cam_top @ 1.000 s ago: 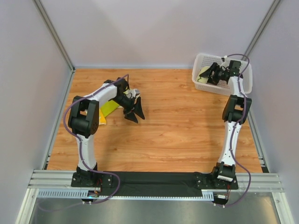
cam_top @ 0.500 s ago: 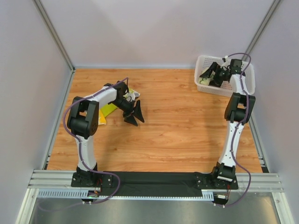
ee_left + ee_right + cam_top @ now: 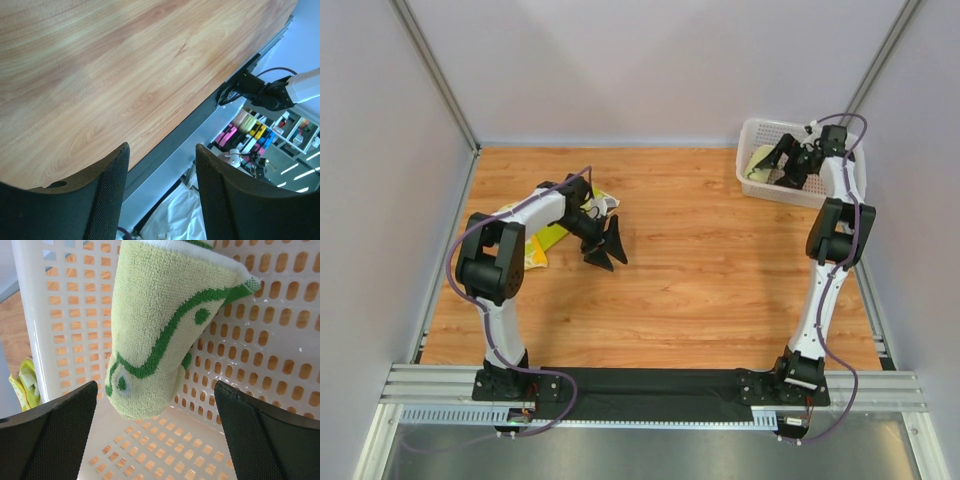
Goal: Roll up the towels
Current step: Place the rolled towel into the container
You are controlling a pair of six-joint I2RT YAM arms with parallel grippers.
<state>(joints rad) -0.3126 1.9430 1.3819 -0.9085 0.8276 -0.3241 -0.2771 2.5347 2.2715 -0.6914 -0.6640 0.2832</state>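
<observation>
The rolled towel [image 3: 165, 325] lies inside the white perforated basket [image 3: 260, 340]. The right end effector [image 3: 157, 420] hangs over it, fingers wide, gripping nothing. It should lift straight out of the basket so no finger snags the roll. Far left of the basket, the left end effector [image 3: 605, 245], half-spread and empty, hovers beside a flat towel [image 3: 550, 235] on the counter [image 3: 720, 270].

The left arm [image 3: 525, 208] and right arm [image 3: 815, 300] are built of white links joined by black joints, with a purple cable [image 3: 450, 270] looped along each. The left tool [image 3: 162, 195] and right tool [image 3: 155, 440] are fitted with black fingers [image 3: 107, 200] faced in fine mesh.
</observation>
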